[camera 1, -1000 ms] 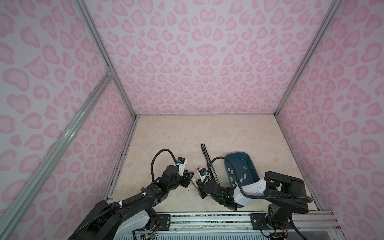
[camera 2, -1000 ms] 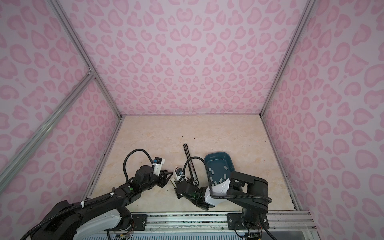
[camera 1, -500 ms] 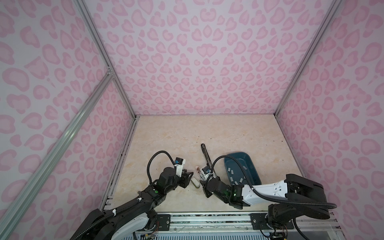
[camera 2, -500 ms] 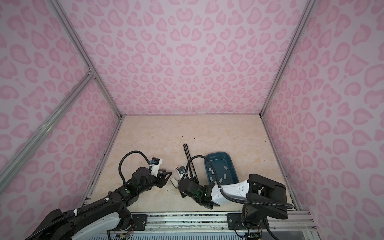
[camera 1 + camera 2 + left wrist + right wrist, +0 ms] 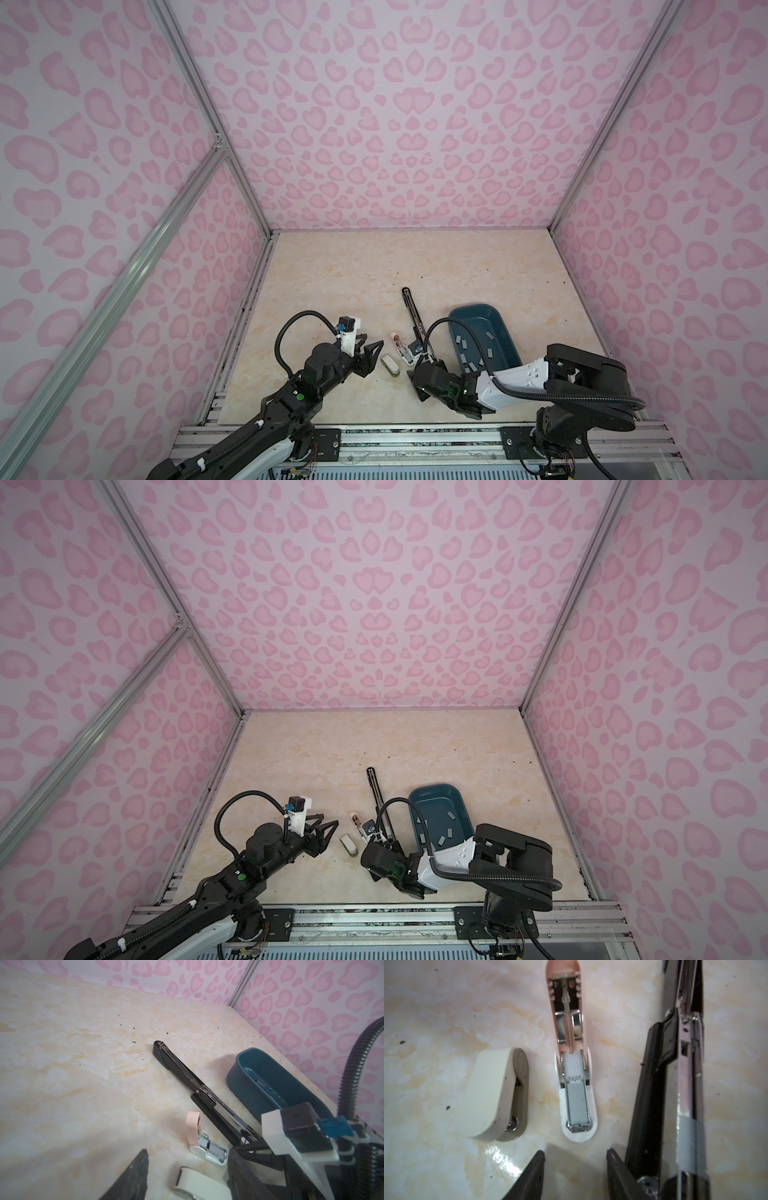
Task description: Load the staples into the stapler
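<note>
Moved: both grippers have spread their jaws since a second ago, and the cream stapler (image 5: pixel 390 365) lies uncovered between the two arms.
Table (image 5: pixel 353 270): marbled beige, with both arms reaching in from the near edge.
Left gripper (image 5: pixel 372 347): jaws apart and empty, the cream stapler close by its fingertips.
Right gripper (image 5: pixel 575 1151): jaws apart, holding nothing, pointed at the pink stapler's front end.
Tray (image 5: pixel 478 326): teal, to the right of the staplers, with loose staples (image 5: pixel 488 353) scattered inside.
Black stapler (image 5: pixel 411 311): long and opened out flat, lying between the tray and the pink stapler.
Pink stapler (image 5: pixel 571 1022): hinged open, flat on the table beside the black one.
Staple strip (image 5: pixel 577 1103): grey, seated in the pink stapler's metal channel.
</note>
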Robot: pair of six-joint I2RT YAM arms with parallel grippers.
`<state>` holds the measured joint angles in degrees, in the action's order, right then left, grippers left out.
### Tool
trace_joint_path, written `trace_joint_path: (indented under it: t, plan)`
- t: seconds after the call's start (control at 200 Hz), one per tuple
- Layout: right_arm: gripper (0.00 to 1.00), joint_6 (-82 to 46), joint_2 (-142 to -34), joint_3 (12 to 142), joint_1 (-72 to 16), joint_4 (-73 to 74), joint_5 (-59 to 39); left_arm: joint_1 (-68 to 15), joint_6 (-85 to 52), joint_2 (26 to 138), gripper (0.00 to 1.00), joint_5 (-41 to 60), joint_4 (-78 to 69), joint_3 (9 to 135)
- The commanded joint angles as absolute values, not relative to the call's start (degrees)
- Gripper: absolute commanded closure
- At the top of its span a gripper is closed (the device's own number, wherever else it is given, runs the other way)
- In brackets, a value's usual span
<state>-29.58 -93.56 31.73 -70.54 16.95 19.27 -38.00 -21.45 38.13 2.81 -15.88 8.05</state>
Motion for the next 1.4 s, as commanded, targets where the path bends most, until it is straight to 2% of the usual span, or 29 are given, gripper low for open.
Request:
trace_joint_path:
  t: [0.0, 0.24, 0.555, 0.745, 1.15, 1.395]
  plan:
    - [0.48, -30.07, -94.59, 31.81, -69.99, 17.68, 19.3, -38.03, -21.62, 36.47, 0.37, 1.35, -15.13, 7.67]
    - [0.48, -29.52, -96.8, 32.24, -68.56, 19.06, 17.73, -38.06, -21.45, 36.17, 0.34, -0.39, -14.6, 8.09]
    - [0.65, -27.48, -97.65, 33.13, -67.96, 19.25, 14.65, -38.02, -23.28, 38.31, 0.34, -4.18, -15.16, 8.88]
    - [0.7, -27.31, -97.94, 32.61, -67.99, 20.06, 14.19, -38.03, -24.96, 39.41, 0.32, -9.07, -14.4, 9.04]
    - [0.77, -27.82, -96.48, 32.66, -68.3, 19.35, 14.33, -37.93, -26.27, 53.86, 0.35, -12.47, -15.73, 15.09]
    - [0.77, -28.34, -96.26, 31.82, -68.91, 19.42, 15.82, -37.91, -25.23, 59.43, 0.35, -12.12, -17.95, 17.0]
